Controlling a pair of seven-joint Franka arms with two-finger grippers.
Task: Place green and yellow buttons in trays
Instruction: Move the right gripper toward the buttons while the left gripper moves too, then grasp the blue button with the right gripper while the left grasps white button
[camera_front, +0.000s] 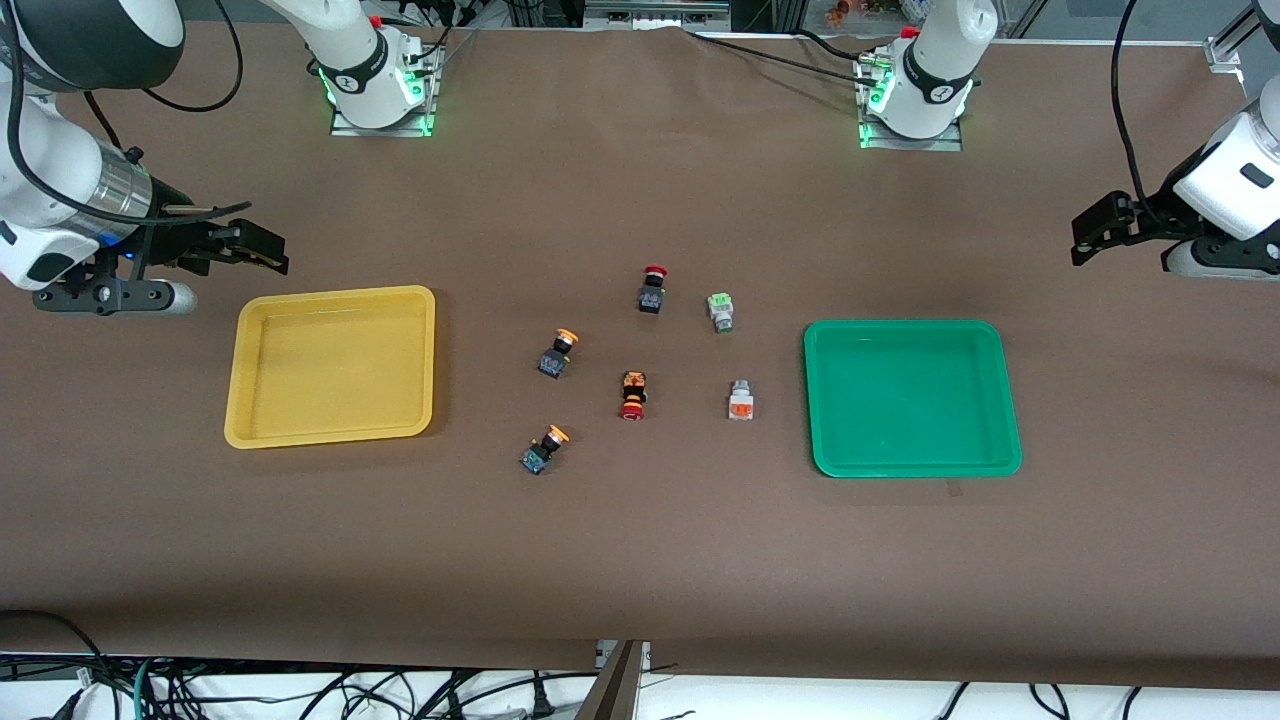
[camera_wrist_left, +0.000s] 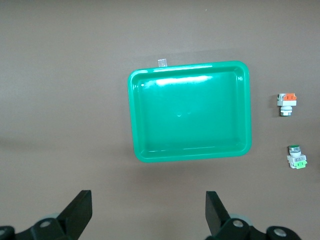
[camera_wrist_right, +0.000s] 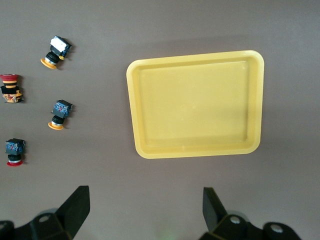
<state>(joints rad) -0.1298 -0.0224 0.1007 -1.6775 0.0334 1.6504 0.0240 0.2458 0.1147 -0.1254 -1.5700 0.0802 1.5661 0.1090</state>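
Lying across the middle of the front view, six switches sit between two trays on the brown table (camera_front: 640, 560). At centre-left the yellow tray (camera_front: 332, 437) holds nothing, and the green tray (camera_front: 912, 467) at centre-right is just as bare. Two orange-capped buttons (camera_front: 557, 353) (camera_front: 544, 449) lie nearer the yellow tray; the pale green button (camera_front: 719, 310) and orange-faced button (camera_front: 740, 401) lie nearer the green one. Two red-capped switches (camera_front: 651, 289) (camera_front: 633, 395) rest between them. At the frame's left edge the right gripper (camera_front: 262, 250) hovers, jaws spread wide and holding nothing; at the right edge the left gripper (camera_front: 1090, 235) waits likewise open and unladen.
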